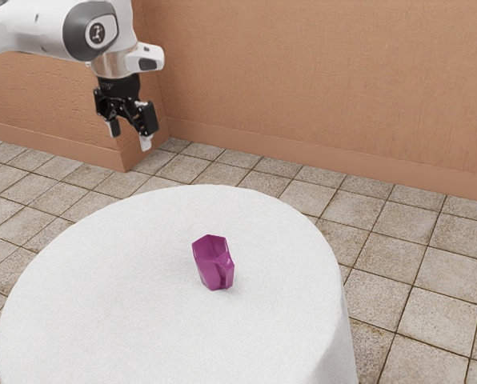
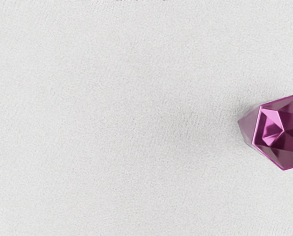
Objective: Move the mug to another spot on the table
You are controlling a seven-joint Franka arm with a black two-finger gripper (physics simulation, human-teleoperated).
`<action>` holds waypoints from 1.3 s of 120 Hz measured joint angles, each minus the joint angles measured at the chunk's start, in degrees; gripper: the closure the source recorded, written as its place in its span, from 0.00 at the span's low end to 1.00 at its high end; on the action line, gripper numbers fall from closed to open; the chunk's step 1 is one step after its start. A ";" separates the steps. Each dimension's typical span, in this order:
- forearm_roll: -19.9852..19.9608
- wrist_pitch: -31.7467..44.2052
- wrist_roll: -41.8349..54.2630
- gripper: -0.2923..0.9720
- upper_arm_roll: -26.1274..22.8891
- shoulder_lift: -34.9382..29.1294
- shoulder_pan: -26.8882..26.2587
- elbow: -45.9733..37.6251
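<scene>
Our hand [image 1: 130,133] hovers high above white table [image 1: 102,320], fingers apart, holding nothing; purple mug [image 1: 213,262] stands mid-table, well apart.

Round table [image 1: 102,304], draped in white cloth, stood on a tiled floor [image 1: 398,240]. It carried one item: a purple faceted mug [image 1: 213,262], upright, near the middle.

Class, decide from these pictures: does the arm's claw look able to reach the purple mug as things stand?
Probably yes. The claw hangs open, well above the mug, which sits alone on the white table; nothing lies between them or beside the mug.
</scene>
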 joint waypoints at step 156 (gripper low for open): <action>-10.92 21.38 78.94 0.23 -15.73 10.18 -1.13 -15.78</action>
